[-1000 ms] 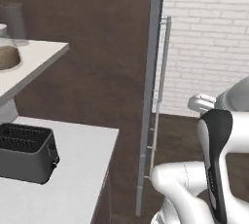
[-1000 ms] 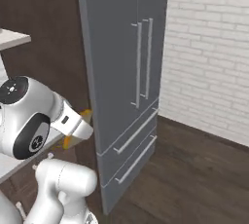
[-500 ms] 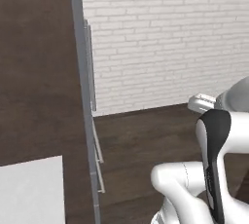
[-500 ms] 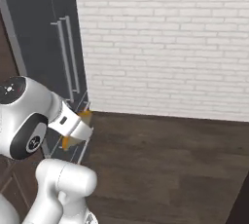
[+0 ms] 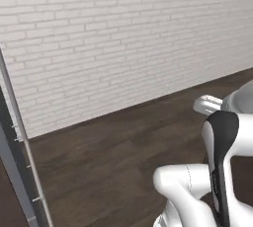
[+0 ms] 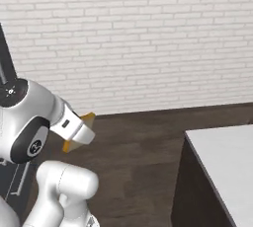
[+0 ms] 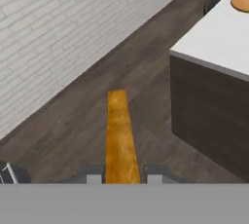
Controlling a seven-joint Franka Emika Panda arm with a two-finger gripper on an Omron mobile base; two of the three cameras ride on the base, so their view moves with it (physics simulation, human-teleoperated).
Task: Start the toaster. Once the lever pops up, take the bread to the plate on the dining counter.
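Observation:
My gripper (image 7: 120,178) is shut on the bread (image 7: 119,140), a golden-brown slice seen edge-on and sticking out ahead between the two fingertips (image 7: 95,177). In the right base view the bread (image 6: 89,118) shows as orange corners on either side of the white hand (image 6: 74,128), held above the dark wood floor. The dining counter (image 7: 219,38) lies ahead to the right, light-topped with dark sides. The orange-brown plate (image 7: 240,0) sits on its far part, cut by the frame edge. The counter's corner (image 6: 222,162) also shows at lower right. The toaster is out of view.
A white brick wall (image 5: 123,38) runs across the back above a dark wood floor (image 5: 113,162). A grey fridge edge with its handle (image 5: 15,171) stands at the far left. A dark chair back (image 7: 214,3) shows beside the counter.
The whole picture has swung right as the base turned: worktop, toaster and fridge slid out, brick wall and dining counter came in. The bread stays gripped in the same pose.

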